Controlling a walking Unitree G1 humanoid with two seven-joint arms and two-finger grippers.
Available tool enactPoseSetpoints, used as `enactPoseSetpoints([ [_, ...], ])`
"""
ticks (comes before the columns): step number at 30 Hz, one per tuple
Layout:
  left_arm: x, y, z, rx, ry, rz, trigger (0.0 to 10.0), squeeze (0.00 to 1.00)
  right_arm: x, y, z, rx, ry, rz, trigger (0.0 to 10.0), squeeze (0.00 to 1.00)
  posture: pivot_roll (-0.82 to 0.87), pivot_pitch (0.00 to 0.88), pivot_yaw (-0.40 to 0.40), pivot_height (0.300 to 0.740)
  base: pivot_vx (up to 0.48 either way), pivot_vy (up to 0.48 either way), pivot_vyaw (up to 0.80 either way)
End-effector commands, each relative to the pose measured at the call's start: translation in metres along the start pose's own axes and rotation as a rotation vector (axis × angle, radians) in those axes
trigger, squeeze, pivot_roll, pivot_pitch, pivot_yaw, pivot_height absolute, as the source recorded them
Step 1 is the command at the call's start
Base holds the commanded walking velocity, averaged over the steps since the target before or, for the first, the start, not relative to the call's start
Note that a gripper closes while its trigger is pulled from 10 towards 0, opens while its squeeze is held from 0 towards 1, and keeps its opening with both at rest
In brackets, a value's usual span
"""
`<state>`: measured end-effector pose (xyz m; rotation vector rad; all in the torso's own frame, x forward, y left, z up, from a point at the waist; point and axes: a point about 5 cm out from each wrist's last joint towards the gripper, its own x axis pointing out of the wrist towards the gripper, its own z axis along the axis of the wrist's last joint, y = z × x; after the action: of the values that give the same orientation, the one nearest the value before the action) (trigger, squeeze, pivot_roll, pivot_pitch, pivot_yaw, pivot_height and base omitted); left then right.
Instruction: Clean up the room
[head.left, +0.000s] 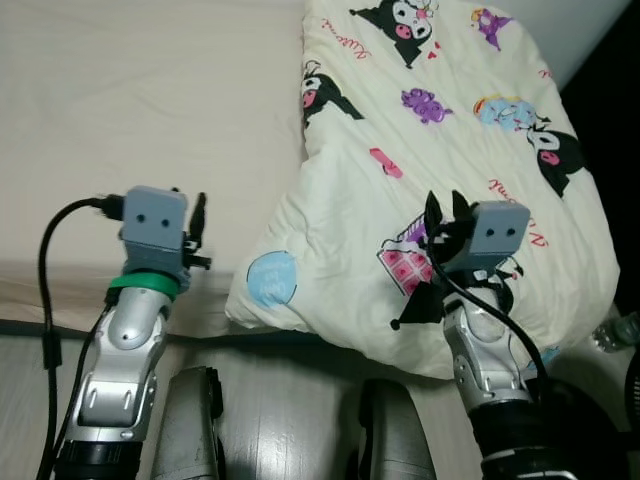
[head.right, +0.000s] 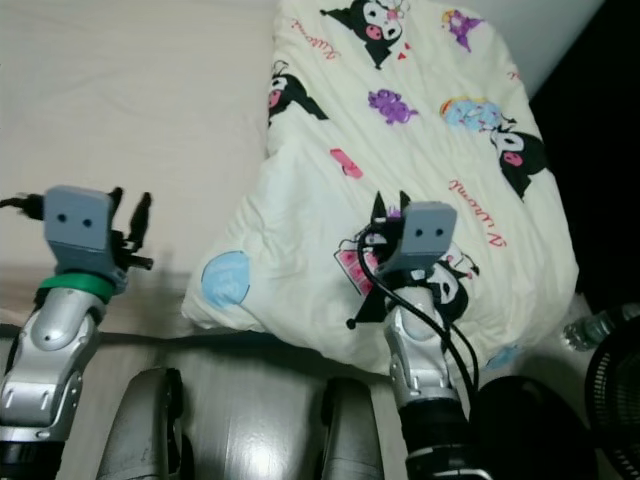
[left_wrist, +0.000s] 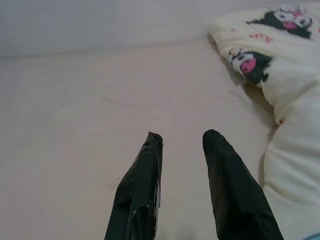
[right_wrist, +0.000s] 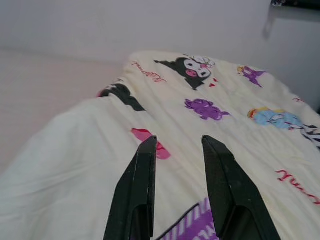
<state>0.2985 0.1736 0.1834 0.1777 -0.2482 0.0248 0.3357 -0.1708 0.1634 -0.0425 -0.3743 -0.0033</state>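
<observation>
The quilt (head.left: 440, 150), cream with cartoon prints, is seen bunched on the right half of the bed (head.left: 130, 110); its long axis runs away from the robot, from a folded near edge that overhangs the bed's front to a far end near the wall; the bare sheet is left exposed to its left.

The right gripper (head.left: 447, 215) is held directly above the quilt's near part, its two black fingers (right_wrist: 137, 192) pointed along the quilt's length; the fingers are parted by a moderate gap and nothing is held between them; whether they touch the fabric cannot be told. The left gripper (head.left: 194, 228) is held over the bare sheet, just beside the quilt's left edge but apart from it; its fingers (left_wrist: 137, 192) are likewise parted and empty.

The right arm is thus judged the nearer one, being already over the quilt, while the left would have to be moved to its right to reach the folded corner with the blue circle (head.left: 272, 277). If the quilt is to be spread, the pull would be made leftward across the sheet, crosswise to the long axis.

A plastic bottle (head.right: 590, 328) is seen on the floor at the right, well apart from both grippers.
</observation>
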Motion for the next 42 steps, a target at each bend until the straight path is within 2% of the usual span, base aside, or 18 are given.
enactPoseSetpoints([
  [1,0.000,-0.007,-0.002,-0.013,0.002,-0.018,10.0,0.00,-0.001,-0.006,-0.005,-0.018,0.033,-0.025,10.0,0.00,0.10,0.069,-0.078,0.610,0.000,0.000,0.00],
  [4,0.003,-0.012,-0.001,-0.032,0.004,-0.036,10.0,0.00,0.000,-0.007,-0.005,-0.024,0.039,-0.029,10.0,0.00,0.09,0.063,-0.078,0.615,0.000,0.000,0.00],
  [6,0.009,-0.026,0.003,-0.076,0.008,-0.080,10.0,0.00,0.000,-0.012,-0.003,-0.030,0.046,-0.045,10.0,0.00,0.08,0.055,-0.074,0.625,0.000,0.000,0.00],
  [10,0.010,-0.030,0.004,-0.087,0.005,-0.091,10.0,0.00,0.000,-0.013,-0.003,-0.031,0.046,-0.047,10.0,0.00,0.08,0.055,-0.074,0.630,0.000,0.000,0.00],
  [16,0.018,-0.052,0.011,-0.114,-0.017,-0.161,10.0,0.00,0.000,-0.022,-0.007,-0.043,0.045,-0.085,10.0,0.00,0.06,0.037,-0.054,0.650,0.000,0.000,0.00],
  [19,0.019,-0.057,0.009,-0.112,-0.006,-0.176,10.0,0.00,0.000,-0.023,-0.008,-0.049,0.046,-0.090,10.0,0.00,0.06,0.027,-0.049,0.660,0.000,0.000,0.00],
  [30,0.020,-0.065,-0.003,-0.125,0.072,-0.236,10.0,0.00,0.004,-0.019,-0.007,-0.049,0.042,-0.107,10.0,0.00,0.02,0.014,-0.014,0.690,0.000,0.000,0.00],
  [35,0.025,-0.070,-0.005,-0.133,0.087,-0.246,10.0,0.00,-0.002,-0.021,-0.011,-0.038,0.049,-0.123,10.0,0.00,0.01,0.007,-0.002,0.715,0.000,0.000,0.00],
  [42,0.023,-0.067,-0.007,-0.133,0.088,-0.247,10.0,0.00,-0.002,-0.018,-0.013,-0.025,0.055,-0.130,10.0,0.00,0.02,0.000,0.007,0.735,0.000,0.000,0.00],
])
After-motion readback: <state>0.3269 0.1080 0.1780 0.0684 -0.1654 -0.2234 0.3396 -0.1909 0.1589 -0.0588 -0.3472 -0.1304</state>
